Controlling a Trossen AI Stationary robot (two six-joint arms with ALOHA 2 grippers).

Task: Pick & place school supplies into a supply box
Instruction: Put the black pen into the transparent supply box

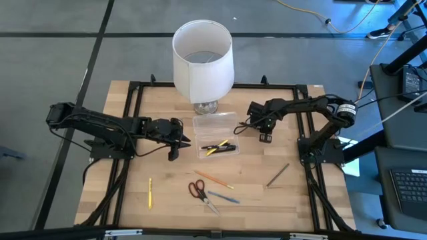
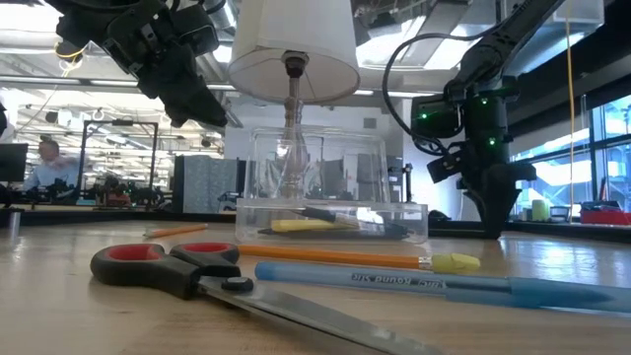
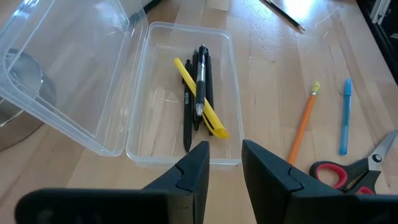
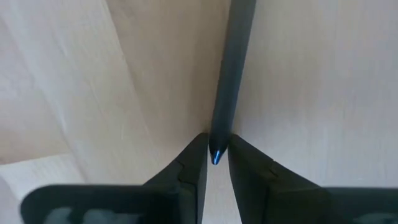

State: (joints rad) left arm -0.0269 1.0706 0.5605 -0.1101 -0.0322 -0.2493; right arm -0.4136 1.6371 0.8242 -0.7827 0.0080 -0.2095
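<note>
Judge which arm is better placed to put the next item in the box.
Right. Its hand pinches a dark pen by the tip, just beside the open box. The left hand hovers open and empty at the box's other side, so it would first have to fetch something.

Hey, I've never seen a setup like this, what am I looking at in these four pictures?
Two robot arms work at a wooden table. One camera looks down, one sits at table height, and one rides on each wrist. The left gripper hovers open and empty at the clear supply box, whose lid is up; dark pens and a yellow one lie inside. The right gripper is closed on a dark pen. Scissors, an orange pencil, a blue pen, a yellow pencil and a dark pencil lie loose. A white lamp stands behind the box.
</note>
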